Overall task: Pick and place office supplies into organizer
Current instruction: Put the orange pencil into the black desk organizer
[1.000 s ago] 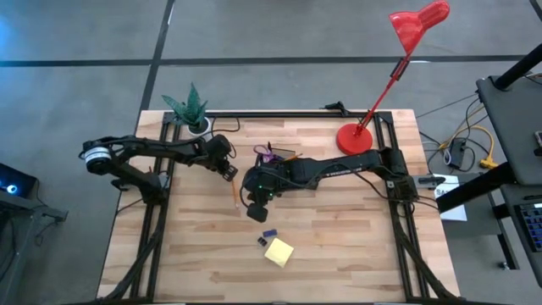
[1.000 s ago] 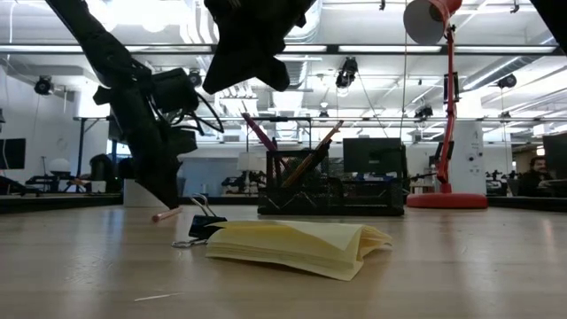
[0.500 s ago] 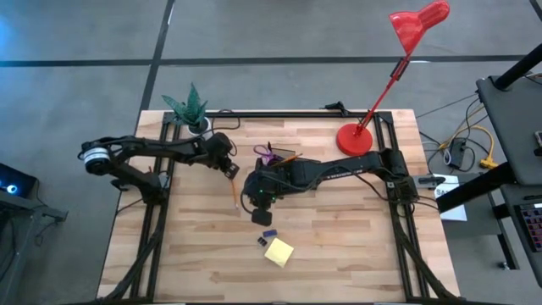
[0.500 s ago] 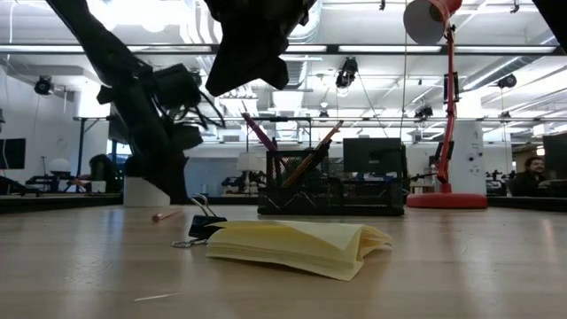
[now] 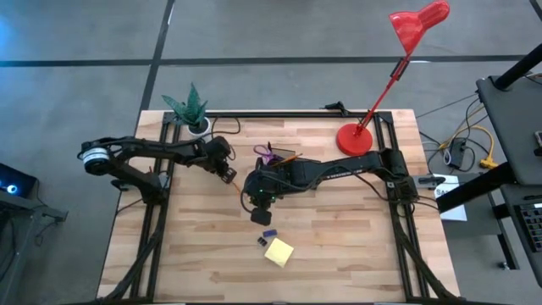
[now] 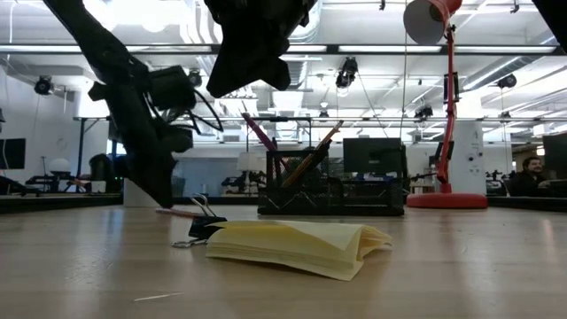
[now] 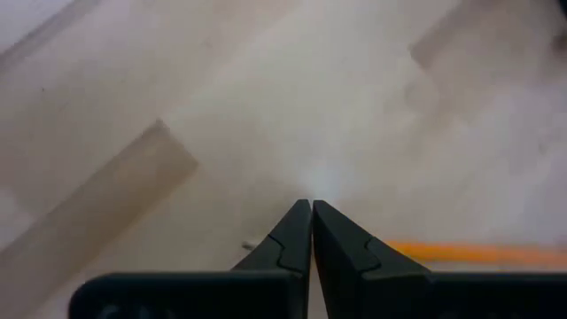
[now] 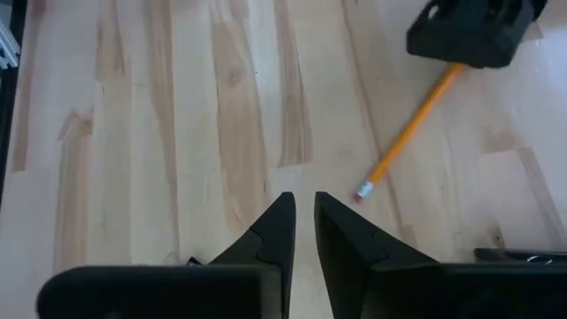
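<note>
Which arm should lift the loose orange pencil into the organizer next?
Left. The left gripper is shut and empty over one end of the pencil, whose eraser end is near the table. The right gripper hangs above bare wood with a narrow gap, holding nothing. The organizer sits close by.

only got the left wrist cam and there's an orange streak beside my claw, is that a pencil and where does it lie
observer: yes, an orange pencil. One end sits under the shut left claw, and the eraser end points toward the right claw.
operator: is the right claw carrying anything
observer: no. Its fingers stand slightly apart with nothing between them, over bare wood.
operator: where's the organizer from there
observer: the organizer is mid-table toward the back, just past the right arm, with a few supplies standing upright in it.
</note>
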`<state>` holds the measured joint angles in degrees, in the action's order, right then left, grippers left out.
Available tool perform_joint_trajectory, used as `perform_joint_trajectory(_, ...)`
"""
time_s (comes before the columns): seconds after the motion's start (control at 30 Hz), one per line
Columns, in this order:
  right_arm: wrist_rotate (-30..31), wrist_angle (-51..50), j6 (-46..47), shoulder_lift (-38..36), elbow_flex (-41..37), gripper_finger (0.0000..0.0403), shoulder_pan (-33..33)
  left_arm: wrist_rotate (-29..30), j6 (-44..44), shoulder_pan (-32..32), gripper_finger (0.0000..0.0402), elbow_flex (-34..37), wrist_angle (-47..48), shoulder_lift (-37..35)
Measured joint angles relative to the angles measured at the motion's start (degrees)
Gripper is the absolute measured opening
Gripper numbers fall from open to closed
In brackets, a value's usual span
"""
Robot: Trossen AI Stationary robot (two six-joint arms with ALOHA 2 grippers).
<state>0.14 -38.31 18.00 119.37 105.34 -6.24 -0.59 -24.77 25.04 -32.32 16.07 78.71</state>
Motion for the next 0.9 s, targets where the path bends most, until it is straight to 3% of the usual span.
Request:
perform_joint_trajectory(0.4,0.0,-0.36,-0.45,0.0,0.0,0.0038,0.01,1.09,-0.28,-1.49,0.0,0.81,10.45,-8.47)
perform_joint_trajectory(0.6,0.0,-0.36,-0.57,0.0,0.0,0.0038,0.0,0.92,6.47,-1.49,0.0,0.83,16.28,-12.61)
perform_joint_trajectory(0.9,0.0,-0.24,-0.55,0.01,0.0,0.0038,0.0,-1.28,1.19,-1.42,0.0,1.38,15.9,-8.98)
